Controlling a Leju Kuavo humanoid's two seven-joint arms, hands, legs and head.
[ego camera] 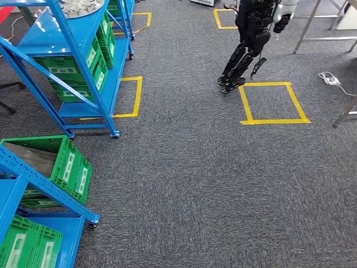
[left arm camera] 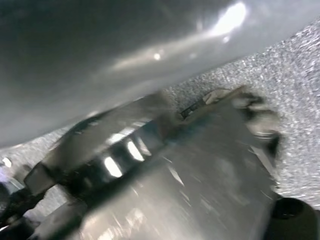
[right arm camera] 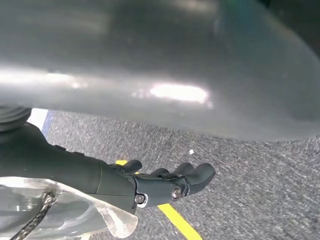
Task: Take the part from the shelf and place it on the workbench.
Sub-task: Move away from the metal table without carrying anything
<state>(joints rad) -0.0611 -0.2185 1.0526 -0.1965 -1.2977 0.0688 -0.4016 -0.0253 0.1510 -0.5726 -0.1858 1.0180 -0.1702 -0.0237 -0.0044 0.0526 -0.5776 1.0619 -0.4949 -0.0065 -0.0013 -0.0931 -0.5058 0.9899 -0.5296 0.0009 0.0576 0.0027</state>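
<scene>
Right hand: dark fingers stretched out nearly straight, close together, nothing between them, above grey carpet and a yellow tape line. Left hand: view blurred, finger state cannot be told. Part: silvery, on top of the blue shelf; its orientation is unclear.

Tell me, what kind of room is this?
Probably a workshop or robot test hall: blue metal shelves holding green crates, yellow taped squares on grey carpet, and another robot.
</scene>
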